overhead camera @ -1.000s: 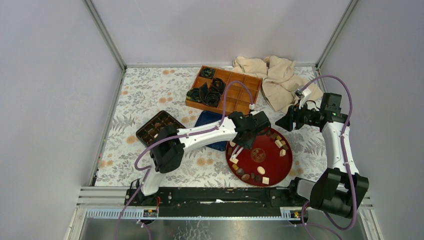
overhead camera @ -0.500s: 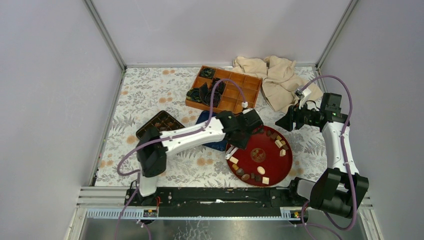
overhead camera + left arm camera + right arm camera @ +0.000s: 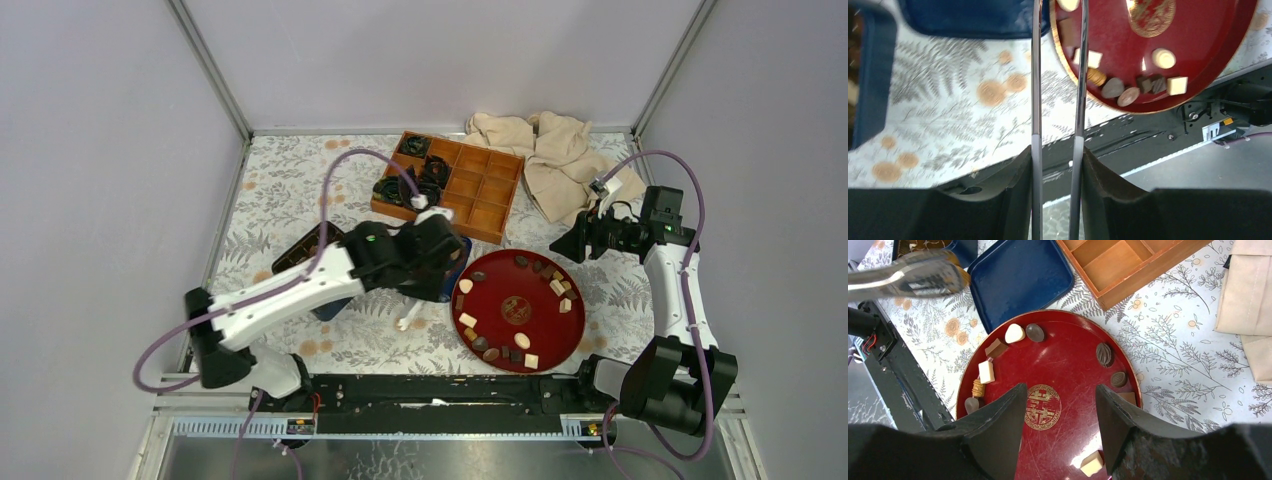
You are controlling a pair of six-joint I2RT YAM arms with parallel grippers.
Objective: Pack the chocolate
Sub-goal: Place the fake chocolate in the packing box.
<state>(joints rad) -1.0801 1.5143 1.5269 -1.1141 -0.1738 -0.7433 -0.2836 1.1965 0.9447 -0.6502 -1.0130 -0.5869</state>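
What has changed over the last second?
The left gripper, fingers clamped on the tongs, swung left off the red plate, to above the blue tray. Nothing visibly picked or dropped. The right gripper, plate and chocolates stayed put.

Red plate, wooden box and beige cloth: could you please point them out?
red plate (image 3: 545, 322): top view, bare lacquer right of emblem.
wooden box (image 3: 497, 190): top view, an empty compartment.
beige cloth (image 3: 555, 160): top view, middle fold.

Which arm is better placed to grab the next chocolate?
Left, probably: the left gripper holds slim tongs ending beside the red plate. The right gripper hovers open above it, but dwarfs the chocolates.
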